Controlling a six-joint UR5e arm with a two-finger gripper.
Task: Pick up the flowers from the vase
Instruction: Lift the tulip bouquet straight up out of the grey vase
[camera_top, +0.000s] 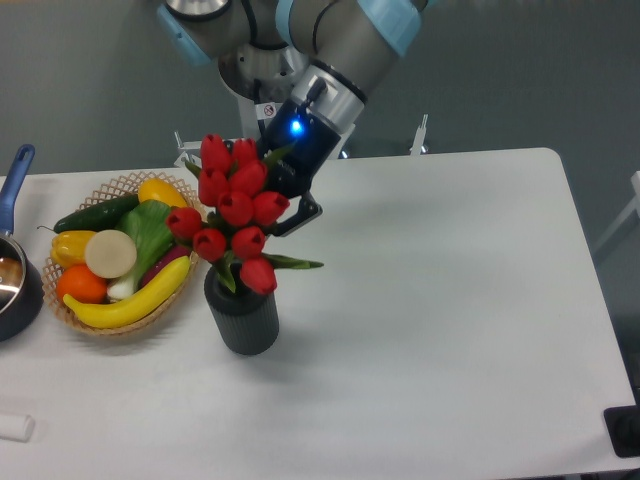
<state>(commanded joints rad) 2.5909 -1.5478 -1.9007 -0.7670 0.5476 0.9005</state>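
Camera view: my gripper (285, 195) pinches the flowers (232, 205), lifted partly above the vase (242, 318); stems are not fully out yet.

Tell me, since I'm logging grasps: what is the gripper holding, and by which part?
The gripper holds the flowers, gripped behind the blooms near the top of the bunch; the contact itself is hidden.

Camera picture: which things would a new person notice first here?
First, the bright red flowers, held by the claw just above the dark grey vase at the table's middle-left. Next, the wicker basket of colourful fruit and vegetables, left of the vase.
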